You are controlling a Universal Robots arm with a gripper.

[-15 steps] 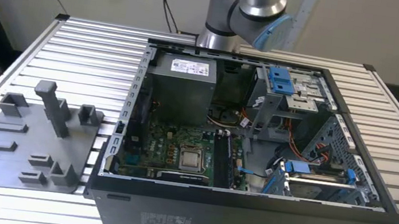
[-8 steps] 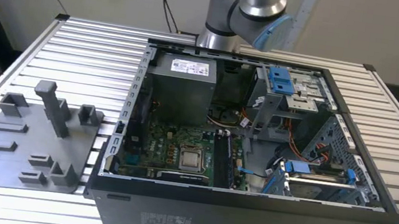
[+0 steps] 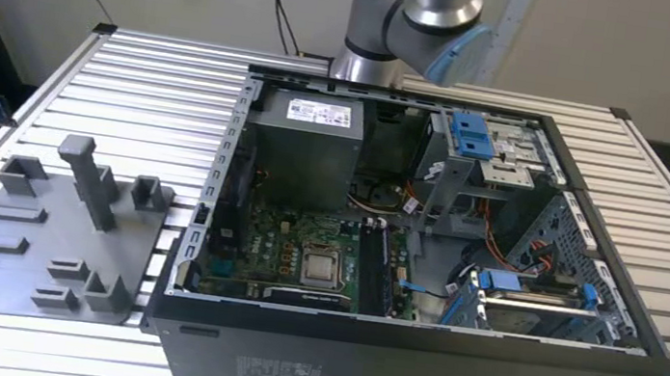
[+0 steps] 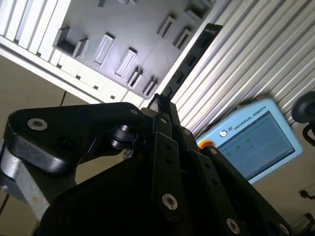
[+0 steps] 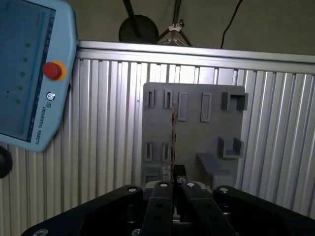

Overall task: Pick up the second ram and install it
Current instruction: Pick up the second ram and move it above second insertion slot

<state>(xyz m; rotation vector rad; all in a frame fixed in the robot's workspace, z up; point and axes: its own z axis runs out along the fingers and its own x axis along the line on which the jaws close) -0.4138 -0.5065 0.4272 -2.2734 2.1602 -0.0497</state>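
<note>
Between my jaws, pinched tight near its middle: the long, thin dark memory stick (image 4: pixel 194 51).
My gripper (image 5: pixel 173 186) holds it edge-on in the first wrist view, with the grey moulded fixture plate (image 5: pixel 197 132) beyond. On the slatted metal table (image 3: pixel 129 73), that plate lies to the exterior view's left of the open black computer case (image 3: pixel 419 340).

The arm (image 3: pixel 412 15) stands with its silver tube upright and its blue-capped joint bent over. In the first wrist view the black tool (image 5: pixel 174 178) is pinched tight on the second ram (image 5: pixel 173 132), which juts straight out ahead of its tips, edge-on. In the second wrist view its fingers (image 4: pixel 162 137) lie pressed close together, the linkages folded in behind.
</note>
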